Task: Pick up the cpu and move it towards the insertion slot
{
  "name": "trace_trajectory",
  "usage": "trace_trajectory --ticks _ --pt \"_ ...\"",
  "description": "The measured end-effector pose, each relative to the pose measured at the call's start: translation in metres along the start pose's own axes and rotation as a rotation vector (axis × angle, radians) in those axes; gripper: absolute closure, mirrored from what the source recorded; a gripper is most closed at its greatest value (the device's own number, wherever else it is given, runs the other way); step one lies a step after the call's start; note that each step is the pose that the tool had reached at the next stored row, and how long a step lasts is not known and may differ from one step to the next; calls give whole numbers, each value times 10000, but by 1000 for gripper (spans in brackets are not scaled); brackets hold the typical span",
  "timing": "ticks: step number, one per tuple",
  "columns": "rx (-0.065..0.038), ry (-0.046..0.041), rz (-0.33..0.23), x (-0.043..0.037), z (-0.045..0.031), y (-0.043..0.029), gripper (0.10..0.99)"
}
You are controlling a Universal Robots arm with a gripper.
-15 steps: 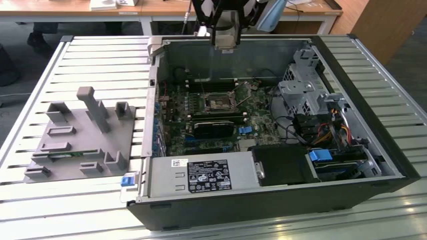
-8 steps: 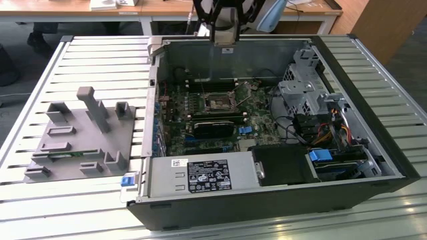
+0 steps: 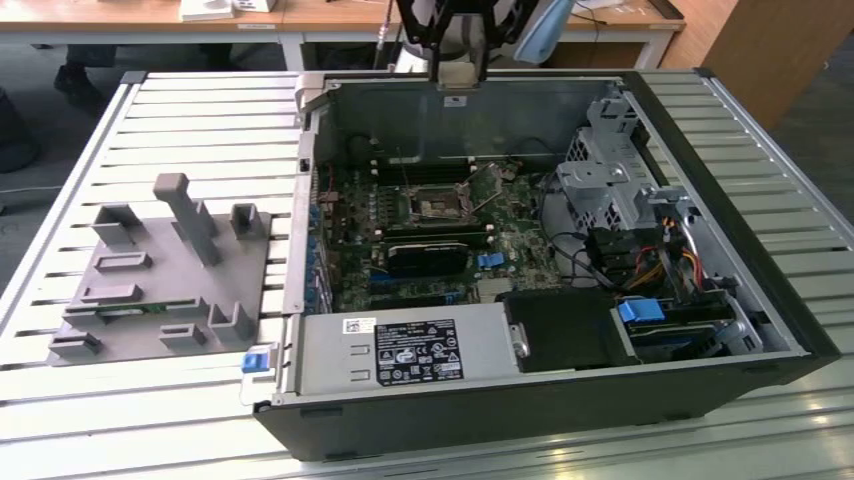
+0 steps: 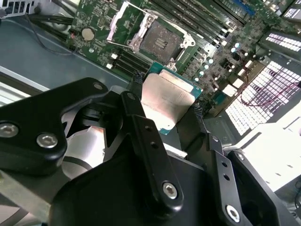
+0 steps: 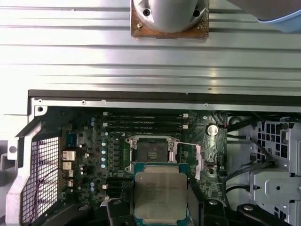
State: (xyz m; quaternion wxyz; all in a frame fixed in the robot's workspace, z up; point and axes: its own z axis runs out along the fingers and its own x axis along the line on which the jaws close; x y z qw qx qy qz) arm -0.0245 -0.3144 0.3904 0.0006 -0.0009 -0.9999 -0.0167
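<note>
Exterior view first: the open case lies on the slatted table, with the arm hanging over its far wall. Down inside sits the board, and on it the slot, frame open and dark centre bare. Both wrist views have the gripper above the board. Its two black fingers are pinched on opposite edges of the cpu, silver top showing. Beyond the fingertips lies the slot, clear of the chip.

Hand hangs above the insertion slot
</note>
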Motion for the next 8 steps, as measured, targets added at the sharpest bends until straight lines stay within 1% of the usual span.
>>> trace_trajectory --ticks 3,8 --pt "-4 -20 0 -29 6 0 545" --pt "-3 -26 -1 -31 7 0 545"
